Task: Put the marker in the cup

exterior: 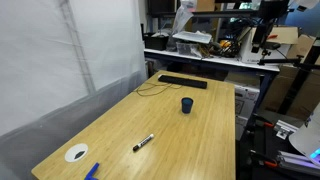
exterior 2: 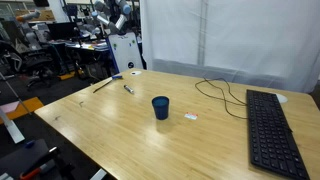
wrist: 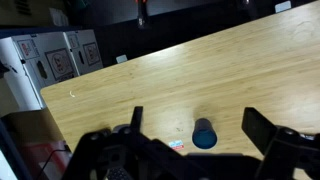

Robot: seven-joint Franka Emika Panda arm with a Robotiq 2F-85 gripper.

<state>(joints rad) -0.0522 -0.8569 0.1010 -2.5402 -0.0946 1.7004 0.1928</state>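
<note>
The claw is matte black, angular, two-fingered.

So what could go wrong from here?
The slim black-and-white marker lies flat on the wooden table, so the open gripper may pinch it askew. The small dark blue cup stands free with a narrow mouth; a tilted marker could catch its rim and tip it.

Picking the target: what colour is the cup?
Dark blue cup, clearest in an exterior view.
</note>
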